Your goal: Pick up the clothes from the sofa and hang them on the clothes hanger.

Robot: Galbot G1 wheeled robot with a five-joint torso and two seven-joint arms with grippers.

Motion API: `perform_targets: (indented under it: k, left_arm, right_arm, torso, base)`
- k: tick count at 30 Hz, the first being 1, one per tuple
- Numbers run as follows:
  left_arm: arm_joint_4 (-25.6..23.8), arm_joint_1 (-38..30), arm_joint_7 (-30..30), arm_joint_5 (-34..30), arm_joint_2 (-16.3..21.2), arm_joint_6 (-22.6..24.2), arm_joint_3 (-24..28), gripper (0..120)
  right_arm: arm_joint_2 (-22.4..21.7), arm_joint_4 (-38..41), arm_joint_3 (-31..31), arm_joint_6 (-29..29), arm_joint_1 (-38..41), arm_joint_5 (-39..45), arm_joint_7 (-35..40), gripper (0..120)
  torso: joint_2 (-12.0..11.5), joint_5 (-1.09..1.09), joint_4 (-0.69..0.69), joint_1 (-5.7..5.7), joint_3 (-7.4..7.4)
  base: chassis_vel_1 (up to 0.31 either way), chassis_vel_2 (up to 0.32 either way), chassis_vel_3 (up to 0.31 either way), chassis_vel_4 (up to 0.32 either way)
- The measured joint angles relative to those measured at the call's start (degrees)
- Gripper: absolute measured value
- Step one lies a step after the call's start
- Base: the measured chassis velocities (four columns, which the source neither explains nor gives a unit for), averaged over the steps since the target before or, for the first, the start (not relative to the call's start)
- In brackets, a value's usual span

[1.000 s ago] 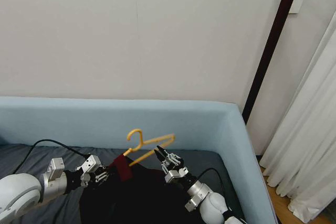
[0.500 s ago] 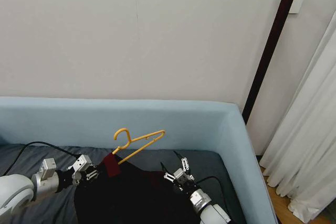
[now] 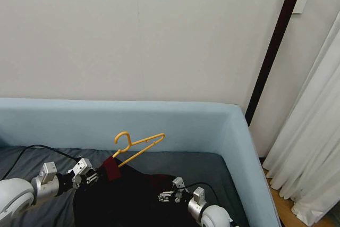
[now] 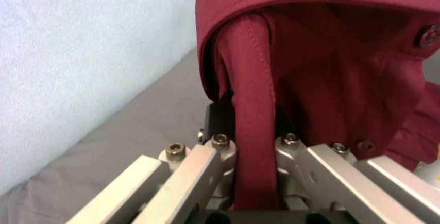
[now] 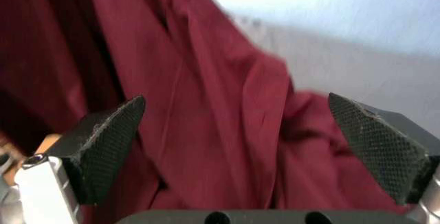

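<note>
- Lowered since a second ago, the right gripper [image 3: 169,195] is now seen low over the shirt [image 3: 127,203], turned toward 9 o'clock and well clear of the hanger [image 3: 143,141].
- Over the same second the hanger has been carried toward 9 o'clock; over the last half second it has hardly shifted.
- In the right wrist view its jaws are released, with the two black pads [image 5: 103,136] spread wide and dark red cloth seen between and beyond them.
- The left gripper [image 3: 87,176] is held at 9 o'clock of the shirt's collar, where it was half a second ago.
- In the left wrist view it is clenched on a folded strip of the shirt, which is pinched between the metal fingers [image 4: 206,165].
- The shirt is draped on the orange hanger and raised above the grey seat of the sofa [image 3: 159,118], its lower part spread toward 6 o'clock.
- The hanger is tilted, its hook at 10 o'clock, in front of the pale blue backrest.
- A dark pole [image 3: 271,51] is seen at 2 o'clock, beyond the sofa's corner.
</note>
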Motion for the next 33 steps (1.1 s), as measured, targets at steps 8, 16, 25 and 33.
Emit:
perform_targets:
  k: [8,16,25,33]
  left_arm:
    - [1.0,-2.4,-0.1,0.4,0.0,-0.4,2.2,2]
    - [1.6,-3.7,-0.1,0.4,-0.3,-0.4,3.3,2]
    - [2.6,-6.6,-0.1,0.5,-1.1,-0.5,5.9,2]
    - [3.4,-9.0,-0.1,0.7,-1.6,-0.6,7.7,2]
  right_arm:
    - [2.1,-2.9,-0.1,-3.9,1.4,-3.5,0.4,79]
    - [3.2,-4.8,-0.6,-4.7,2.3,-4.1,2.4,52]
    - [3.7,-5.8,-1.0,-4.6,2.8,-5.9,2.3,17]
    - [3.4,-6.3,-0.6,-2.9,2.9,-6.8,0.1,0]
  torso:
    - [0.0,0.00,0.00,0.00,0.00]
    - [0.0,0.00,0.00,0.00,0.00]
    - [0.0,0.00,-0.01,0.00,0.00]
    - [0.0,0.00,0.00,0.00,0.00]
  base:
    - [0.000,0.000,0.000,0.000]
    - [0.000,0.000,0.000,0.000]
    - [0.000,0.000,0.000,0.000]
    - [0.000,0.000,0.000,0.000]
